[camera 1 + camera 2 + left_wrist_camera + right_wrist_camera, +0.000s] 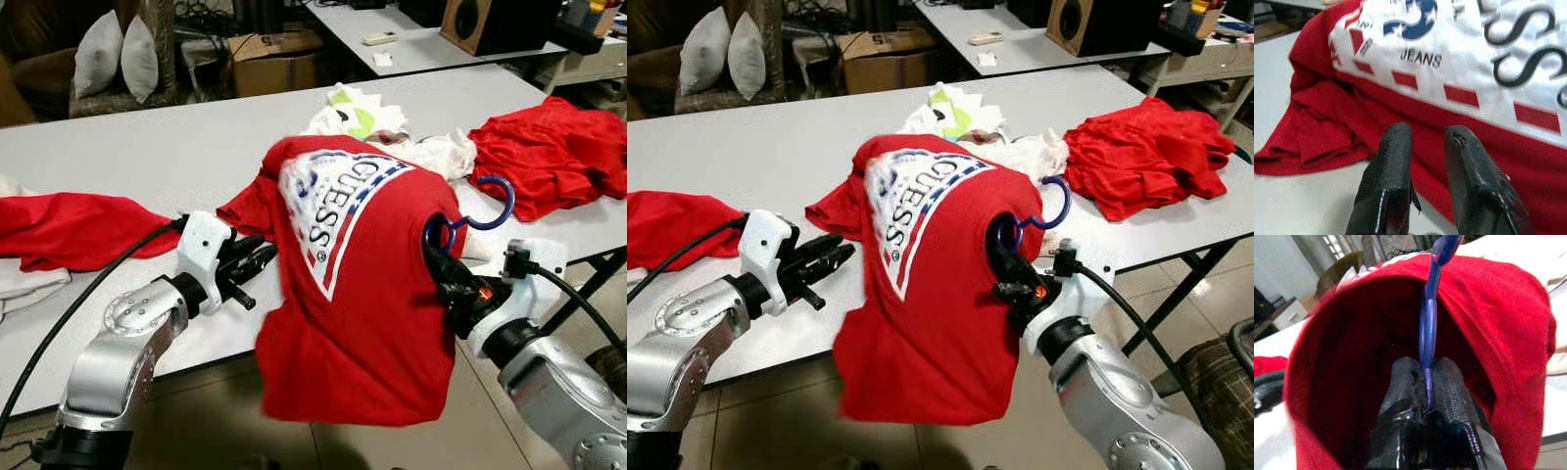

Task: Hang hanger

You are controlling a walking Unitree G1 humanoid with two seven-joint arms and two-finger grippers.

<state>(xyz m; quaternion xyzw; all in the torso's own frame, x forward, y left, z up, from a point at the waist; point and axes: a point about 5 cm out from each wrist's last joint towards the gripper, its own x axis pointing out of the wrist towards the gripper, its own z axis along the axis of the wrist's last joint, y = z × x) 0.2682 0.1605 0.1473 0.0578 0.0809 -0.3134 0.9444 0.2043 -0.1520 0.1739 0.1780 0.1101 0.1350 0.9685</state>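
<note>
A red T-shirt (343, 284) with a white printed logo hangs on a blue hanger (495, 201) over the front edge of the white table (147, 147). The hanger's hook (1053, 208) sticks out of the collar. My right gripper (443, 262) reaches into the neck opening and is shut on the hanger's blue stem (1429, 318), as the right wrist view shows. My left gripper (247, 266) is beside the shirt's hem end, just above the table. Its fingers (1393, 147) stand slightly apart with nothing between them, pointing at the shirt (1449, 73).
More red garments lie on the table at the right (554, 147) and the left (69, 225), with white clothes (392, 132) behind the shirt. Beyond the table are a cardboard box (274, 59), two pillows (118, 54) and a second table with a speaker (490, 20).
</note>
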